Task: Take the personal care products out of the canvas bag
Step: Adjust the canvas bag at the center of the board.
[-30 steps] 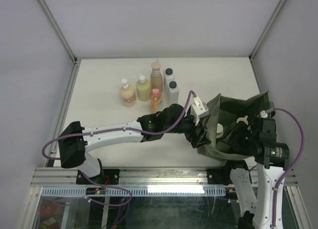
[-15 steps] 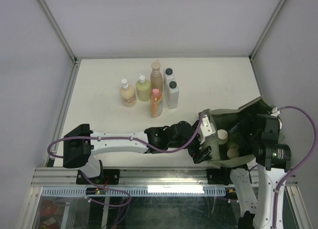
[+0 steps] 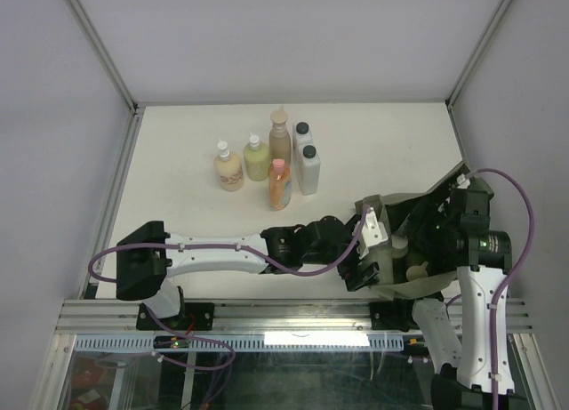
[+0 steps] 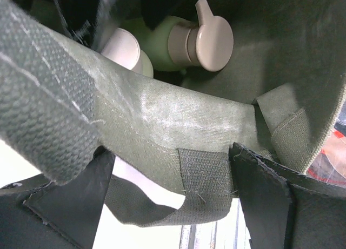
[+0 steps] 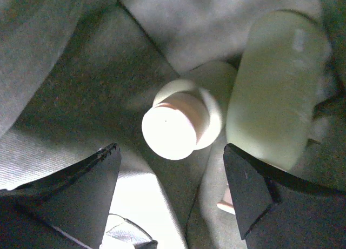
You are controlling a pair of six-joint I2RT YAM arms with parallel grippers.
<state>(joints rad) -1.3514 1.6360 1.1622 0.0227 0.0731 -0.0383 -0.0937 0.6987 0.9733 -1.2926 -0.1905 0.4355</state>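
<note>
The olive canvas bag (image 3: 416, 207) lies open at the near right of the table. My left gripper (image 3: 366, 252) is at its left rim. In the left wrist view the jaws (image 4: 173, 154) stand wide apart, with the bag's rim and a strap end (image 4: 205, 176) hanging between them. Inside lie a pale green bottle with a beige spout cap (image 4: 208, 37) and a beige-capped bottle (image 4: 125, 49). My right gripper (image 3: 428, 241) reaches into the bag. It is open (image 5: 172, 152) just above the beige-capped bottle (image 5: 173, 125), with the pale green bottle (image 5: 275, 87) beside it.
Several bottles stand grouped at the table's middle back: tan (image 3: 228, 168), yellow-green (image 3: 256, 159), tall tan (image 3: 280, 136), orange (image 3: 279, 186) and two white ones with black caps (image 3: 308, 170). Metal frame rails run along the left (image 3: 114, 196) and near edges.
</note>
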